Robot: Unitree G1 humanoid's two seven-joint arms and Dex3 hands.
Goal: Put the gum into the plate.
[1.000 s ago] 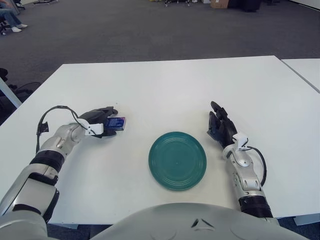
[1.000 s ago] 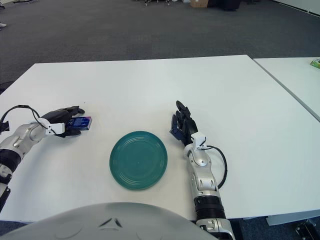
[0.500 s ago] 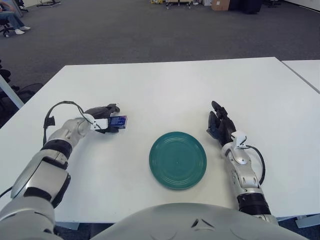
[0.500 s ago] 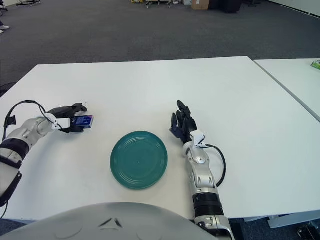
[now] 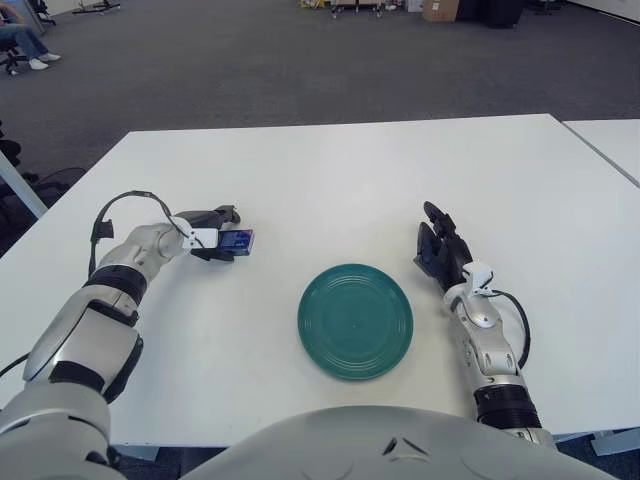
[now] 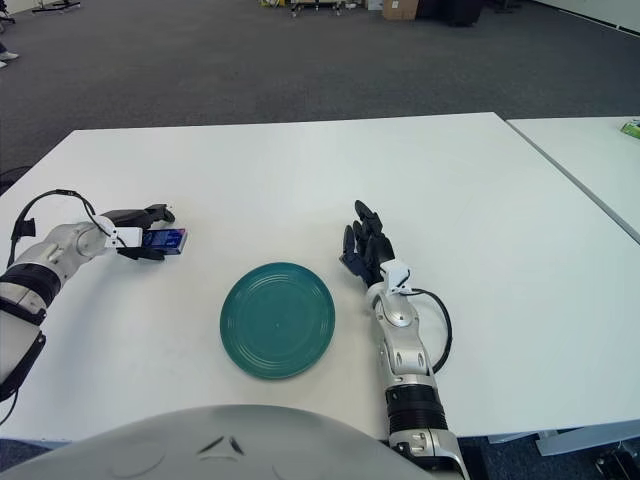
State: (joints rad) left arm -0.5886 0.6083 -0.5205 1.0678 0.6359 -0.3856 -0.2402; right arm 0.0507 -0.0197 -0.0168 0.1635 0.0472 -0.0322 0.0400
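a white table [image 5: 330, 170] fills most of the view, with grey carpet [image 5: 250, 60] behind it and the corner of a second white table [image 5: 615, 140] off its right edge. a round green plate [image 5: 355, 320] sits flat on the table near the front edge, and it serves as the landmark here. the plate holds nothing. to the right of the plate, just beside its rim, the right hand [image 5: 440, 252] shows with its dark fingers stretched out and loosely spread, pointing away from the robot, gripping nothing. to the left of the plate and a little farther back, well apart from it, the left hand [image 5: 212, 232] has its fingers closed around a small blue pack of gum [image 5: 237, 240]. the pack pokes out of the fingers on the side facing the plate. whether the pack is touching the table surface or raised just off it cannot be told. a black cable [image 5: 120, 205] loops over the left forearm, further left of the plate.
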